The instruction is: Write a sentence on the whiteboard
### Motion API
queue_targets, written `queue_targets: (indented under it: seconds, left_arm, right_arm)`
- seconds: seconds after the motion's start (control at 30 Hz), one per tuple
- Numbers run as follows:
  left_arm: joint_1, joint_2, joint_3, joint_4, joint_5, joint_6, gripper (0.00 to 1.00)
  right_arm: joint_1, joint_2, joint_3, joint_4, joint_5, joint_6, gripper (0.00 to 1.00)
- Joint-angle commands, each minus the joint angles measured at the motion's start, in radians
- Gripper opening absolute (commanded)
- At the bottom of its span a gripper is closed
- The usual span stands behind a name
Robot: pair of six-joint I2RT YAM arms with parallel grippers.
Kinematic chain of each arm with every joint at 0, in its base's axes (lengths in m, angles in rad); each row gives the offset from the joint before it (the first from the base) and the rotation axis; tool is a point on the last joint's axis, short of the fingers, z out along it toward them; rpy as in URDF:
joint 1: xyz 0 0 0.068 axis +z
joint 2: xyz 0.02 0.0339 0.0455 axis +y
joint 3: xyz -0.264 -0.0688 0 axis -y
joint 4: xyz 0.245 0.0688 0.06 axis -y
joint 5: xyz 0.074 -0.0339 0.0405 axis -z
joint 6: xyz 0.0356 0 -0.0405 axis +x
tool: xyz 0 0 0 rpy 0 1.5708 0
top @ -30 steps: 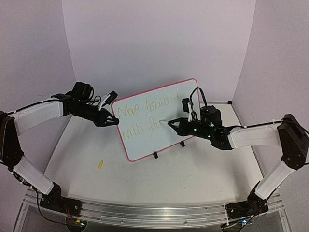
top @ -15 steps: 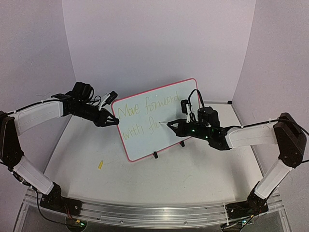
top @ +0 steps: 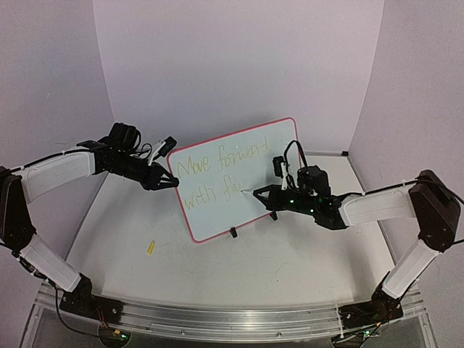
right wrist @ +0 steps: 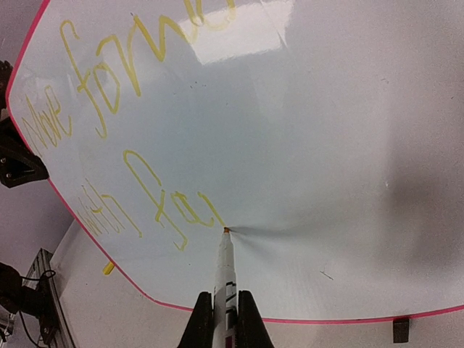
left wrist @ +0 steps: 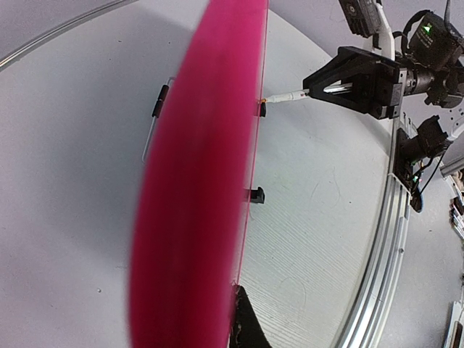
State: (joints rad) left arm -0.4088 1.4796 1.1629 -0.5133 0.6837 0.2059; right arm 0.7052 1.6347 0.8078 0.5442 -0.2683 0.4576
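The whiteboard (top: 250,206) stands tilted on the table, with a red-pink rim. The sentence (top: 217,163) in yellow-green cursive reads "Move forward" and, below it, "with fa" (right wrist: 170,210). My right gripper (top: 267,194) is shut on a white marker (right wrist: 225,270), and its tip touches the board right after the "a". In the right wrist view the gripper (right wrist: 225,301) sits low at the centre. My left gripper (top: 171,181) is shut on the board's left edge. In the left wrist view the rim (left wrist: 203,181) is a blurred red band, with one black finger (left wrist: 250,330) beside it.
A small yellow marker cap (top: 151,247) lies on the table left of the board, also in the right wrist view (right wrist: 108,267). The board's two black feet (top: 233,233) (top: 273,215) rest on the table. An aluminium rail (top: 232,319) runs along the near edge.
My right gripper has moved a little down along the board with the marker. The second line has grown by a stroke after the "f". The left arm has not moved.
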Motion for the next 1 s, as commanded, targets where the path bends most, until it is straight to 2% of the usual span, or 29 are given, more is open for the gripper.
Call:
queue_targets:
  seconds: [0.0, 0.23, 0.97]
  left_arm:
    - [-0.032, 0.039, -0.01, -0.049, -0.093, 0.051, 0.0]
    - [-0.032, 0.039, -0.011, -0.048, -0.093, 0.051, 0.0]
    - [-0.033, 0.035, -0.011, -0.048, -0.091, 0.05, 0.0]
  right_arm:
    - [-0.003, -0.076, -0.007, 0.043, -0.037, 0.0, 0.0]
    - [0.014, -0.113, 0.017, 0.04, -0.024, -0.025, 0.0]
    - [0.013, 0.022, 0.099, 0.031, 0.042, -0.036, 0.0]
